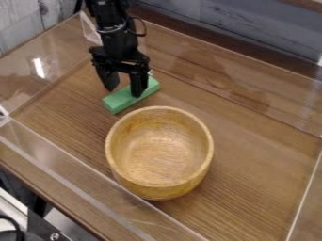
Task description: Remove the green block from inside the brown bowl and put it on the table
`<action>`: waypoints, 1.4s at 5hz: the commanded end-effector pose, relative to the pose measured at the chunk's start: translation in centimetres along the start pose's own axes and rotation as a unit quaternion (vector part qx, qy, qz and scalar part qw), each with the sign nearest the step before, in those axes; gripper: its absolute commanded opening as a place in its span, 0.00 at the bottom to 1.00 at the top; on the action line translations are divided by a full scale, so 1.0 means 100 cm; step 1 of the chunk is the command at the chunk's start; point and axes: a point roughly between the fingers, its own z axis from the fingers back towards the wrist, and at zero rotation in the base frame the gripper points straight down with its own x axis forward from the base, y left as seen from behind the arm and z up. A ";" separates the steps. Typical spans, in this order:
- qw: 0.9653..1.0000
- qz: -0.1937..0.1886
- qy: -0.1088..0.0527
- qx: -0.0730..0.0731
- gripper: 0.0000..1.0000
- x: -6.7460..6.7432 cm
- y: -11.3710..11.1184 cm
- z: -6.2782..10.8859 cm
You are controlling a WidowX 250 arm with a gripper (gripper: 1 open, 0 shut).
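The green block lies flat on the table, just beyond the far left rim of the brown bowl. My gripper hangs straight down over the block's middle, its black fingers spread open on either side of it. Whether the fingertips touch the block I cannot tell. The bowl stands upright and holds nothing.
Low clear acrylic walls edge the table at the front, left and back. A grey panelled wall rises behind the table.
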 end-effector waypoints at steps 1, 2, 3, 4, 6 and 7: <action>1.000 -0.004 -0.021 0.004 1.00 0.013 -0.003 0.011; 1.000 -0.002 -0.016 0.001 1.00 0.014 -0.004 0.008; 1.000 0.000 -0.011 0.000 1.00 0.015 -0.005 0.006; 1.000 0.002 -0.006 -0.001 1.00 0.015 -0.004 0.003; 1.000 0.005 -0.002 -0.003 0.00 0.015 -0.002 0.008; 1.000 0.006 -0.004 -0.006 0.00 0.015 -0.002 0.019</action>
